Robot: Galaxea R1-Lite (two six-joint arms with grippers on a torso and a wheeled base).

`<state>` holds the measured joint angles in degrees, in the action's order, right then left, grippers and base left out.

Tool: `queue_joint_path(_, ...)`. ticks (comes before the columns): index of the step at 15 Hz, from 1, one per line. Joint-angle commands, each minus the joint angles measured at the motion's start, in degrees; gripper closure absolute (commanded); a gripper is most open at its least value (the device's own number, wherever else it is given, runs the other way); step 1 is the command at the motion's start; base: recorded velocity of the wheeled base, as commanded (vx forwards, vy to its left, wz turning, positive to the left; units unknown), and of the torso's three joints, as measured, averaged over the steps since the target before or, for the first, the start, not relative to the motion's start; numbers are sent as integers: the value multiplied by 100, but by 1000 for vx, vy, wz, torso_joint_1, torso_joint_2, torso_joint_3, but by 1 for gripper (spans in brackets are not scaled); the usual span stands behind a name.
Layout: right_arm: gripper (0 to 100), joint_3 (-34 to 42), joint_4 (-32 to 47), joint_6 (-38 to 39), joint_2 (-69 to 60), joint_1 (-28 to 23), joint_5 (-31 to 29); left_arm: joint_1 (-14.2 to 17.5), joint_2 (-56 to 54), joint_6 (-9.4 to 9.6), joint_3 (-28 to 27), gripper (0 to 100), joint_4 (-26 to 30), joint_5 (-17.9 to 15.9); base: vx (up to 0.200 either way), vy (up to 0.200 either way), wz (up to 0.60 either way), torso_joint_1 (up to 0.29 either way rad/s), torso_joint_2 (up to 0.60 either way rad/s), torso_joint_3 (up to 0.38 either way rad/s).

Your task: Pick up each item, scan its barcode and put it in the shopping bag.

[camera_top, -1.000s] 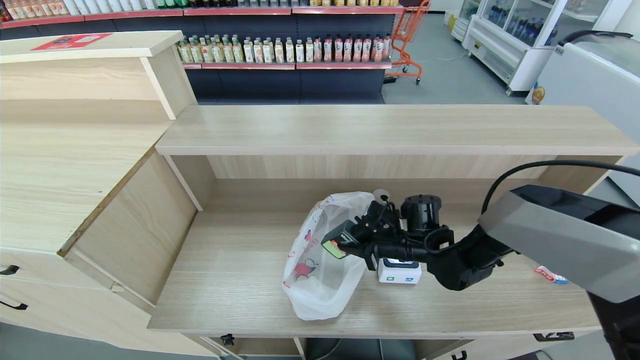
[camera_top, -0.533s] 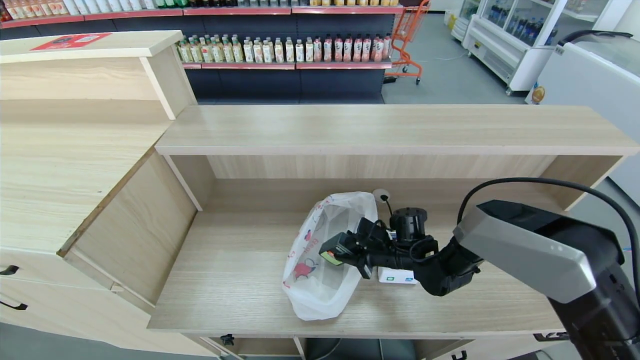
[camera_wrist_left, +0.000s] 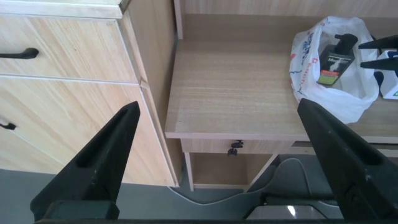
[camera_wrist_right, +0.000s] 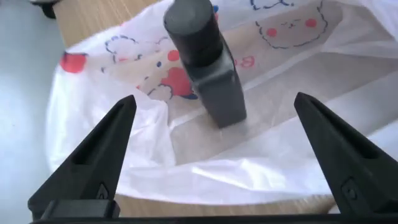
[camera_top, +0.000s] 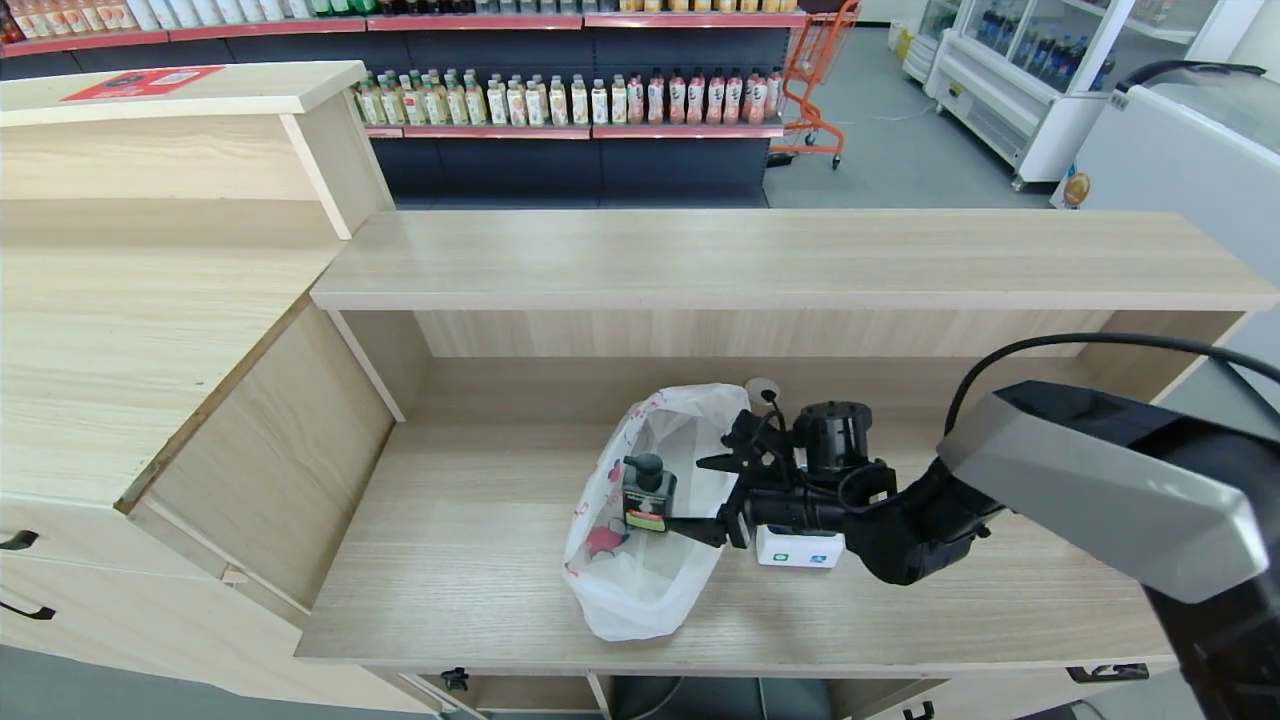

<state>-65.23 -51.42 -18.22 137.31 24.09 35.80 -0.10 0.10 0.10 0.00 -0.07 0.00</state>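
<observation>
Black pump bottle (camera_top: 648, 492) stands inside the white shopping bag (camera_top: 640, 595) on the desk (camera_top: 470, 560). Right gripper (camera_top: 688, 493), released and spread wide, sits at the bag's mouth. Left wrist view adds the left gripper (camera_wrist_left: 217, 107), also spread, near drawer fronts (camera_wrist_left: 62, 81).

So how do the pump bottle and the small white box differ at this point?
The pump bottle is dark and tall, standing upright; the white box is low and squat. The bottle sits inside the shopping bag; the box rests on the bare counter beside the bag. Shared: the open right gripper holds neither.
</observation>
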Motion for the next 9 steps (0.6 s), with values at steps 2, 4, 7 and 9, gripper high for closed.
queue_joint_path(2, 0, 1197, 958, 1234, -2121, -695, -3, 1, -1, -1, 0, 0, -1, 0, 0, 0, 0, 0, 0, 0)
queue_joint_path(4, 0, 1909, 1248, 1260, -3044, -1187, 14, 1, -1, -1, 0, 0, -1, 0, 0, 0, 0, 0, 0, 0)
queue_joint_path(7, 0, 3025, 1741, 1814, -4934, -2013, -21, 1, -1, -1, 0, 0, -1, 0, 0, 0, 0, 0, 0, 0)
queue_joint_path(9, 0, 3210, 3832, 1814, -6524, -2365, -618, 1, -1, -1, 0, 0, -1, 0, 0, 0, 0, 0, 0, 0)
